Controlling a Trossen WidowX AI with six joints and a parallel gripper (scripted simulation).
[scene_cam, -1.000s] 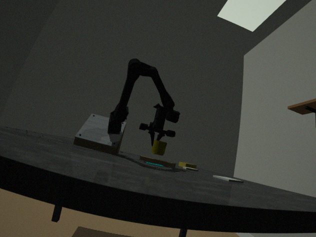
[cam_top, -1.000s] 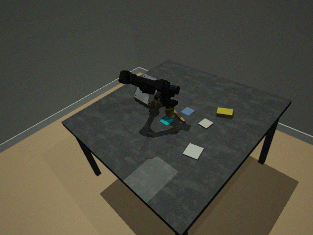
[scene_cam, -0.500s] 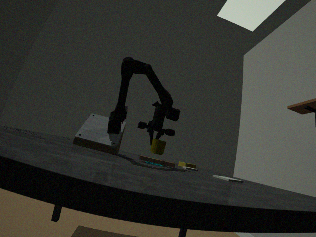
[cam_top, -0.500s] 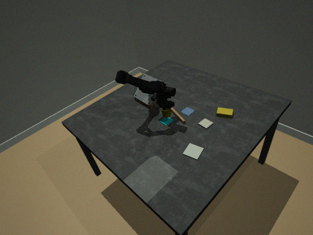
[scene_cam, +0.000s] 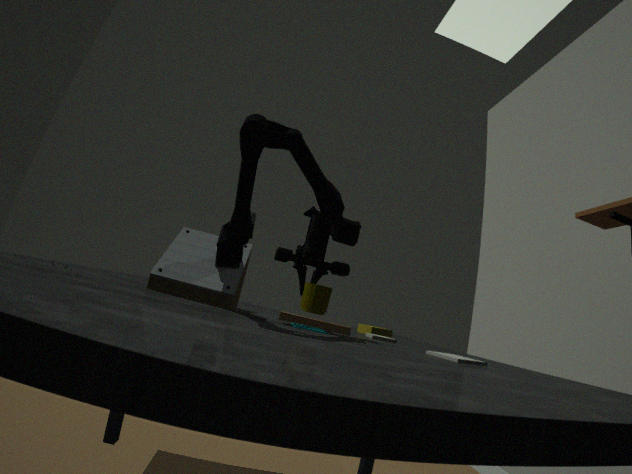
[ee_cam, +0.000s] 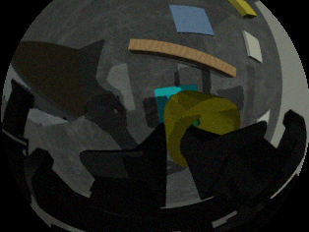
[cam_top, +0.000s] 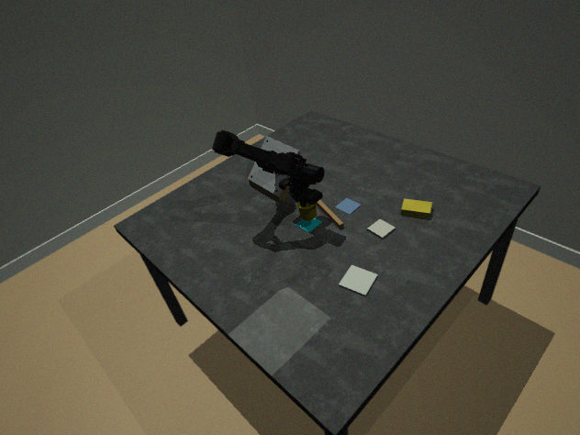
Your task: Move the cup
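1. The gripper (scene_cam: 309,281) was seen closed on the rim of the yellow cup (scene_cam: 316,298), its fingers nearly together with the cup wall pinched between them.
2. The cup was held clear of the tabletop (cam_top: 421,290), at the centre of the top view, directly above the teal pad (cam_top: 307,224); in the exterior view a gap was visible beneath it.
3. The blue pad (cam_top: 348,205) lay to the upper right of the teal one, beyond the wooden bar (cam_top: 330,216).
4. The step in hand was judged to be the lowering onto the teal pad. A slow, vertical descent would be advised, with the cup kept upright so that the marbles, of which a green one could be made out, were not tipped out.
5. Release would best be delayed until the base was seated flat on the pad.
6. No brand, label or writing could be read anywhere.
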